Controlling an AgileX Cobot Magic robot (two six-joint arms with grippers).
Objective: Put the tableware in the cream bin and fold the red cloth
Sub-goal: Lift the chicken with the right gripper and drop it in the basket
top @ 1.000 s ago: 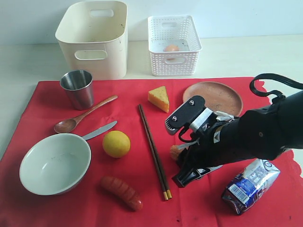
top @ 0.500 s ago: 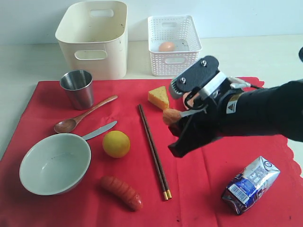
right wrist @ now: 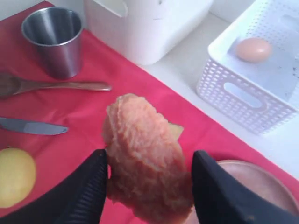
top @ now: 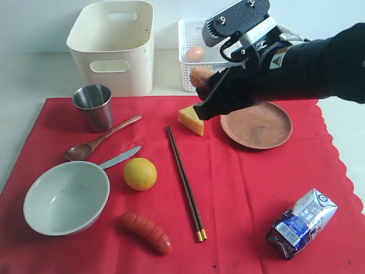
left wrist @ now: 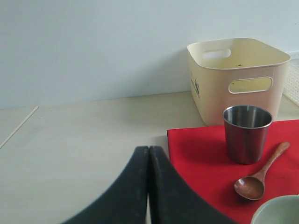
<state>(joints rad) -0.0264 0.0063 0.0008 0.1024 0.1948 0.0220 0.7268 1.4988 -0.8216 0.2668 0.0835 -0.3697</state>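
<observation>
My right gripper [top: 202, 91] hangs high above the cheese, in front of the white basket, shut on an orange-pink food lump [right wrist: 145, 163]. On the red cloth [top: 239, 194] lie the steel cup [top: 94, 107], wooden spoon [top: 102, 138], knife [top: 120, 158], pale bowl [top: 65, 197], chopsticks [top: 185, 182] and wooden plate [top: 259, 125]. The cream bin [top: 114, 80] stands behind the cup, with nothing showing inside it. My left gripper [left wrist: 148, 154] is shut on nothing over bare table beside the cloth's edge; the exterior view does not show it.
The white lattice basket [top: 197, 80] at the back holds an egg [top: 194, 54]. Cheese [top: 191, 119], a lemon [top: 140, 173], a sausage [top: 146, 232] and a milk carton [top: 302, 222] also lie on the cloth.
My right gripper has lifted the food lump off the cloth and carried it up and back toward the white basket. The plate, once hidden by the arm, is uncovered.
</observation>
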